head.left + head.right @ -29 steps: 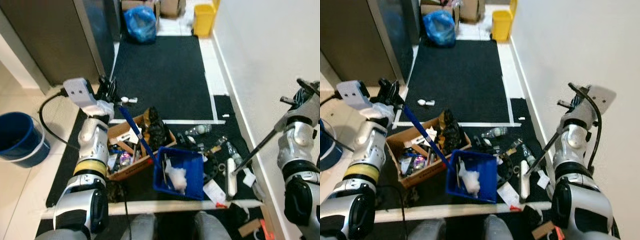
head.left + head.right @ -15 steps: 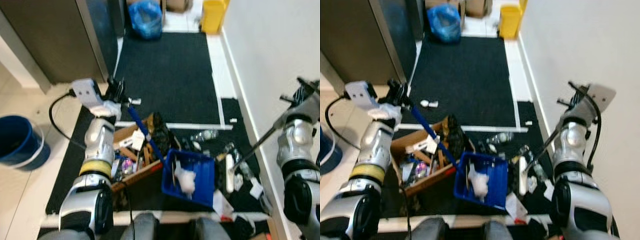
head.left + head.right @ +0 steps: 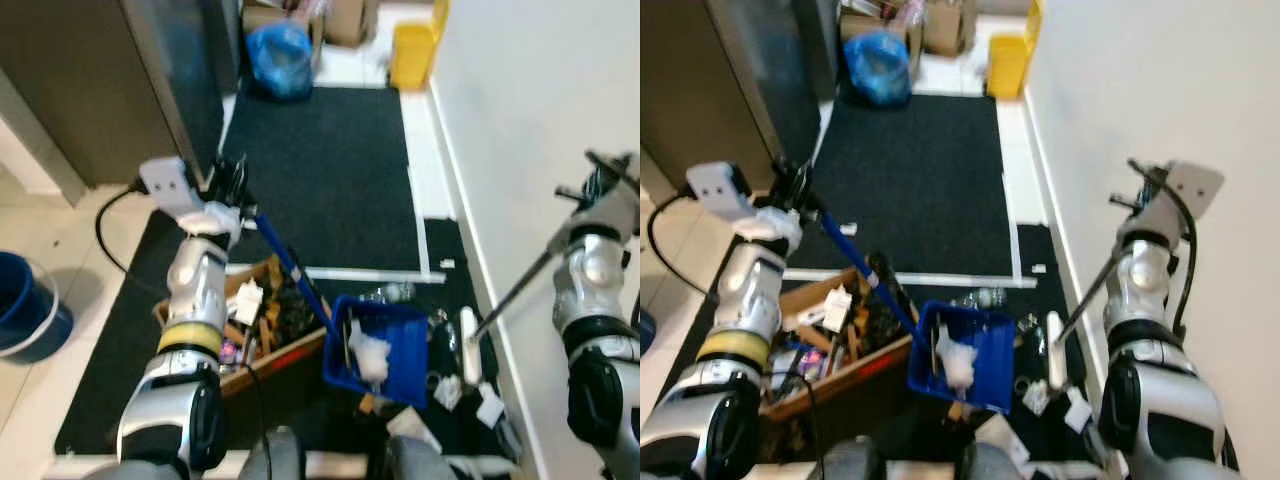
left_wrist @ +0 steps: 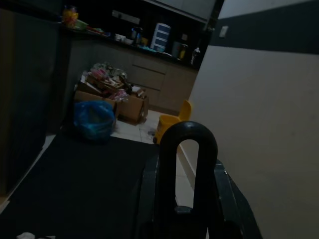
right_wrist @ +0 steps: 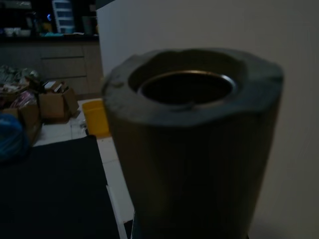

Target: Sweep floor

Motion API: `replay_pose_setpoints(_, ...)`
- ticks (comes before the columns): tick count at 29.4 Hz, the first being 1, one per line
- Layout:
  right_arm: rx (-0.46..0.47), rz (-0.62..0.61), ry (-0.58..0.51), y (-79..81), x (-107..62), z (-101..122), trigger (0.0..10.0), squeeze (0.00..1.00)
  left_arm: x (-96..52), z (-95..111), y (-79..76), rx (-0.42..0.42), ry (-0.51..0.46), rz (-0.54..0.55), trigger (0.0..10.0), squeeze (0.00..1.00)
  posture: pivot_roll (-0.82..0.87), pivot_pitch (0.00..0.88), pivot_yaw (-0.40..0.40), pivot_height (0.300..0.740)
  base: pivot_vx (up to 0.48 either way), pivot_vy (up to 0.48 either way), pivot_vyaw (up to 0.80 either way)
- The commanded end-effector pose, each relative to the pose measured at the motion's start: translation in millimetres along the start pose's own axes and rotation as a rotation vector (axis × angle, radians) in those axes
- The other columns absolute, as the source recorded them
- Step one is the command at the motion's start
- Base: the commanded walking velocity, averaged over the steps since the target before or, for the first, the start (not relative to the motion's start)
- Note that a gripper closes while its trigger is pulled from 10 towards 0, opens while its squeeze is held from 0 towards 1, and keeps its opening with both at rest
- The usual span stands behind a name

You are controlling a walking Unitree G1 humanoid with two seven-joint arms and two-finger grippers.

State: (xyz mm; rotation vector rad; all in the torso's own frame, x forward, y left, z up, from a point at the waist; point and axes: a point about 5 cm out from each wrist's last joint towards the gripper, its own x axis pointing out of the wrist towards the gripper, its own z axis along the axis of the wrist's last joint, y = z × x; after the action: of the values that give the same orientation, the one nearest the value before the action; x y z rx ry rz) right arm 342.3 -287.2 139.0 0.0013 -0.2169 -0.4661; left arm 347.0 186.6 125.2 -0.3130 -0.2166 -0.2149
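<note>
Black matting (image 3: 330,160) runs up the middle of the frame between a white wall and dark cabinets. Left pincer (image 3: 228,182), upper left, is closed around the blue handle of the dustpan (image 3: 380,345), whose blue tray sits at lower centre holding white scraps beside a cluttered cardboard box (image 3: 255,330). Right pincer (image 3: 612,172), right edge, is clamped on the broom (image 3: 500,300), its pale head at lower right among litter. Best to keep the tray flat and draw short strokes toward it.
</note>
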Motion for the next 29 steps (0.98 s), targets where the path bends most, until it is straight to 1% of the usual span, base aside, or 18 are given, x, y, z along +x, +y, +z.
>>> replay_pose_setpoints(1,-0.021,-0.008,-0.036,-5.3,3.2,7.0,10.0,0.00,2.7,1.4,-4.7,-0.024,-0.016,-0.006,10.0,0.00,0.14,0.000,-0.004,0.740,0.000,0.000,0.00)
replay_pose_setpoints(3,-0.032,-0.003,-0.037,-5.2,3.5,7.6,10.0,0.00,2.6,1.3,-4.6,-0.025,-0.015,-0.005,10.0,0.00,0.14,0.000,-0.004,0.740,0.000,0.000,0.00)
replay_pose_setpoints(5,-0.068,0.013,-0.046,-3.6,4.4,9.2,10.0,0.00,1.2,-0.7,-4.2,-0.031,-0.003,-0.007,10.0,0.00,0.14,0.000,-0.005,0.740,0.000,0.000,0.00)
replay_pose_setpoints(10,-0.084,0.020,-0.046,-2.5,4.9,9.8,10.0,0.00,-0.7,-3.1,-5.2,-0.031,0.010,-0.017,10.0,0.00,0.15,0.000,-0.008,0.740,0.000,0.000,0.00)
replay_pose_setpoints(11,-0.103,0.029,-0.048,-0.9,5.9,11.0,10.0,0.00,-2.1,-4.8,-5.2,-0.021,0.024,-0.019,10.0,0.00,0.15,0.000,-0.007,0.740,0.000,0.000,0.00)
replay_pose_setpoints(14,-0.172,0.078,-0.060,6.6,8.5,14.8,10.0,0.00,-10.6,-10.6,-2.7,0.027,0.064,-0.020,10.0,0.00,0.15,0.000,-0.010,0.740,0.000,0.000,0.00)
replay_pose_setpoints(16,-0.171,0.091,-0.058,10.2,8.6,14.9,10.0,0.00,-16.8,-14.3,0.2,0.037,0.081,-0.010,10.0,0.00,0.15,0.007,-0.012,0.740,0.000,0.000,0.00)
replay_pose_setpoints(17,-0.171,0.091,-0.058,10.2,8.6,14.9,10.0,0.00,-16.8,-14.3,0.2,0.037,0.081,-0.010,10.0,0.00,0.15,0.007,-0.012,0.740,0.000,0.000,0.00)
replay_pose_setpoints(18,-0.177,0.096,-0.059,11.4,8.8,15.1,10.0,0.00,-21.8,-17.3,1.8,0.047,0.094,-0.004,10.0,0.00,0.16,0.028,-0.014,0.740,0.000,0.000,0.00)
replay_pose_setpoints(19,-0.180,0.098,-0.062,11.5,8.9,15.6,10.0,0.00,-26.1,-18.9,2.7,0.053,0.100,0.000,10.0,0.00,0.16,0.050,-0.016,0.740,0.000,0.000,0.00)
replay_pose_setpoints(20,-0.180,0.098,-0.062,11.5,8.9,15.6,10.0,0.00,-26.1,-18.9,2.7,0.053,0.100,0.000,10.0,0.00,0.16,0.050,-0.016,0.740,0.000,0.000,0.00)
replay_pose_setpoints(23,-0.211,0.092,-0.072,7.0,12.3,19.8,10.0,0.00,-39.3,-21.1,4.6,0.064,0.101,0.020,10.0,0.00,0.18,0.083,-0.015,0.740,0.000,0.000,0.00)
replay_pose_setpoints(25,-0.220,0.090,-0.075,5.9,13.2,21.0,10.0,0.00,-42.1,-21.1,4.8,0.066,0.098,0.024,10.0,0.00,0.18,0.083,-0.015,0.740,0.000,0.000,0.00)
replay_pose_setpoints(29,-0.266,0.076,-0.103,2.2,19.0,30.1,10.0,0.00,-56.9,-15.9,4.6,0.117,0.065,0.054,10.0,0.00,0.20,0.124,-0.010,0.740,0.000,0.000,0.00)
